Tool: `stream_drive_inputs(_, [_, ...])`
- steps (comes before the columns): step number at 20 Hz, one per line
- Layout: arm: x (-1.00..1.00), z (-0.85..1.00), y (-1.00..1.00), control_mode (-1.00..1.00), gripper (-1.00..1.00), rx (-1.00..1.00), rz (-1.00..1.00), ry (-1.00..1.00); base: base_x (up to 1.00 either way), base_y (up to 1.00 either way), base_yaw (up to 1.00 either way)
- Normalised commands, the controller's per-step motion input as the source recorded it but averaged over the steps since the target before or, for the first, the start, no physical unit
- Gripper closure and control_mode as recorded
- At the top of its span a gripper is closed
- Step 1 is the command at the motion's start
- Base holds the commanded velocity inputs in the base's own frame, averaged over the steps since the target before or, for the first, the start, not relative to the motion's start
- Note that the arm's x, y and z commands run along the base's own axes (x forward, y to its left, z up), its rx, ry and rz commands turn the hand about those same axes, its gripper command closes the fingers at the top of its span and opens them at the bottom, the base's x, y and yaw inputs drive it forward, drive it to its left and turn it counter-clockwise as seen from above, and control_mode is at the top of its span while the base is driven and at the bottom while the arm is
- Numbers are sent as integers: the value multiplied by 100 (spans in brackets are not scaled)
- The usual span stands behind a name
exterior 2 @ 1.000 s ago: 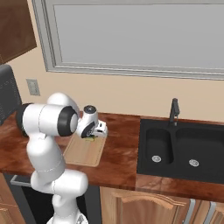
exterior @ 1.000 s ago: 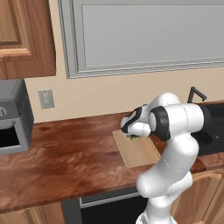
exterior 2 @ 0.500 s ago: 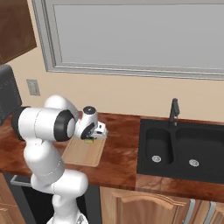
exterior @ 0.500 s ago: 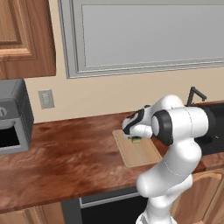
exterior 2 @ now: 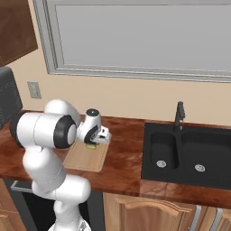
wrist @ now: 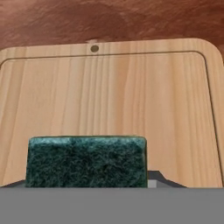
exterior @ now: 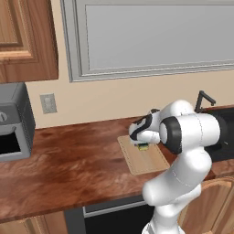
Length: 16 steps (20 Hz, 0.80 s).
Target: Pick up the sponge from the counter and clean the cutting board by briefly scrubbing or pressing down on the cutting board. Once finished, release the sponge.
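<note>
The arm has drawn the sponge slightly back toward its base.

A small rectangular sponge with a dark green, speckled scouring face sits at the bottom of the hand view, in front of a flat light tan wooden cutting board with rounded corners. A thin groove runs just inside the board's edge, and a small round hole sits near the middle of its far edge. Beyond that edge lies the glossy reddish-brown wood-grain tabletop.
</note>
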Motion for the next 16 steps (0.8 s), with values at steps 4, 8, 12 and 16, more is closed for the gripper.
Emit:
stream_drive_inputs(4, [-82,-48,0,-100,100,0,0,4,0,0,0])
stream_drive_inputs(8, [-57,-85,14,-100,100,0,0,7,0,0,0])
stream_drive_inputs(12, [-85,-72,6,-100,100,0,0,7,0,0,0])
stream_drive_inputs(16, [-100,-77,2,-100,100,0,0,12,0,0,0])
